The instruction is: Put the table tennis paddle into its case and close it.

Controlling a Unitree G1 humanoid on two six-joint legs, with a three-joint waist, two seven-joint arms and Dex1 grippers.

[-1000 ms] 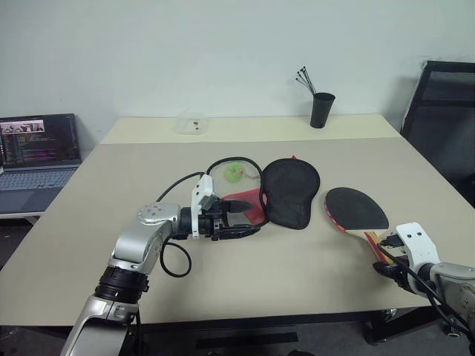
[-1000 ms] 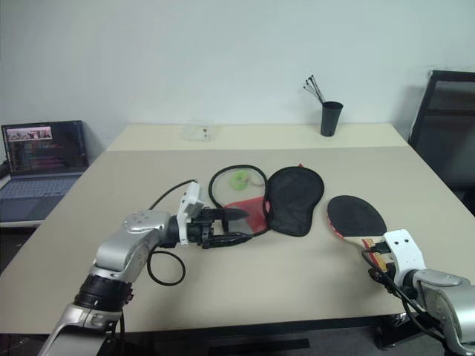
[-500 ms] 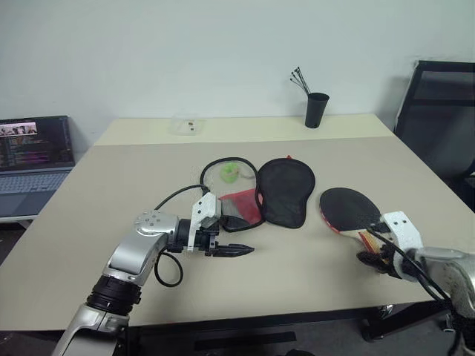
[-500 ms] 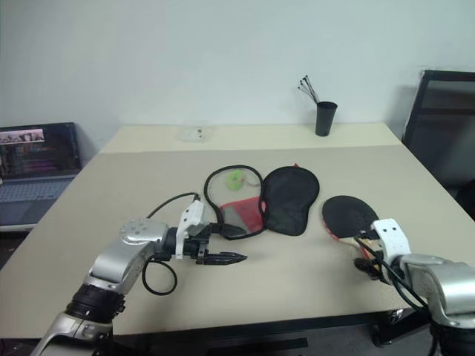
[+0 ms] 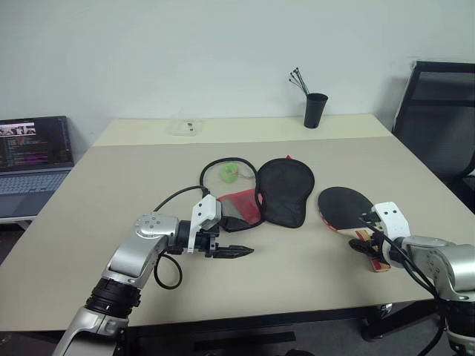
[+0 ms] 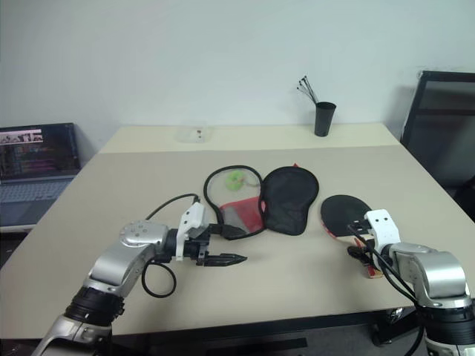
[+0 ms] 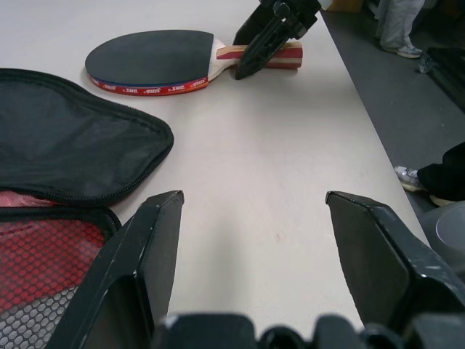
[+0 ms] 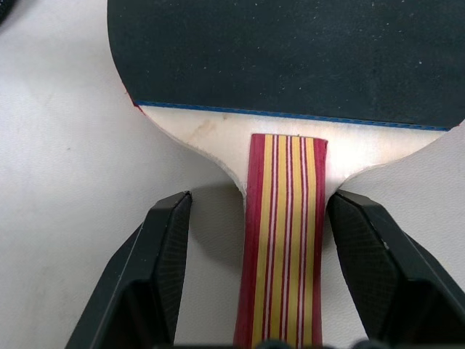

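The right tool (image 8: 287, 291) stands over the striped handle of the table tennis paddle (image 5: 346, 205), its two black fingers (image 8: 160, 269) spread to either side of the handle with a gap on each side — not yet pinching it. The paddle lies flat on the desk (image 5: 111, 185) near the robot's right-hand edge, black face up, handle pointing back toward the robot. Just beside it, toward the middle of the desk, lies the case (image 5: 284, 189), unzipped and folded open: the black flap nearest the paddle, the red panel with black mesh on the far side from it. The left tool (image 5: 236, 252) hovers low over bare desk in front of the case's red half, pointing across toward the paddle, its fingers spread wide and holding nothing. The black rim of the case's red half circles a small green ball (image 5: 231, 172). Farther back stand a black cup (image 5: 315, 110) with thin sticks and a clear lid (image 5: 184, 126); a laptop (image 5: 33, 159) sits off the desk's left side.
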